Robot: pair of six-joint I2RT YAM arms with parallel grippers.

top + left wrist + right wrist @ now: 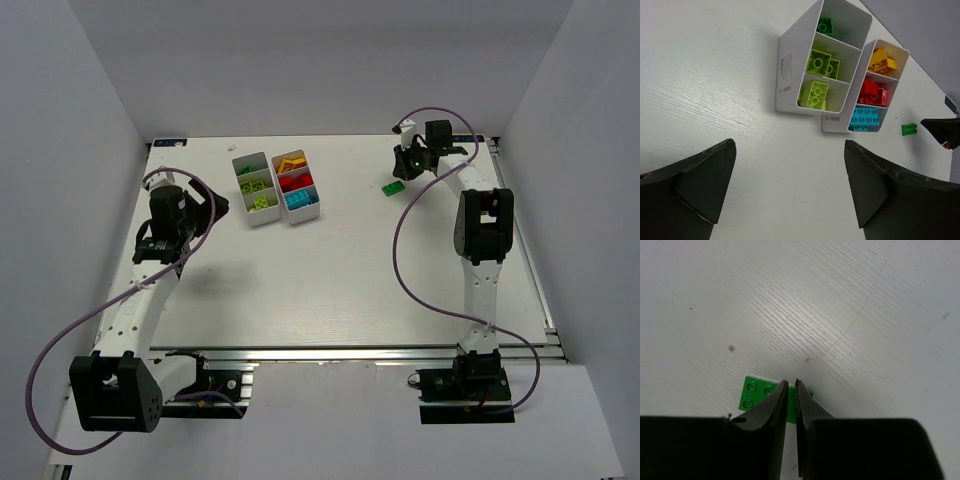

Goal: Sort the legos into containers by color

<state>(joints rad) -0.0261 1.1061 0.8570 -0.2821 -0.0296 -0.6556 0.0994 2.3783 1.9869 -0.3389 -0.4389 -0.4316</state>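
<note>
Nearly all the legos are binned, as far as I can see. The left tray (787,70) holds a dark green brick (825,25) in its far compartment and lime bricks (822,62) in the other two. The right tray (832,124) holds orange and yellow pieces (881,60) far, red (874,92) in the middle and cyan (867,117) near. One loose green brick (755,392) lies on the table (330,280), well right of the trays. My right gripper (790,382) hangs just over it, jaws almost together and gripping nothing. My left gripper (790,145) is spread wide and empty.
</note>
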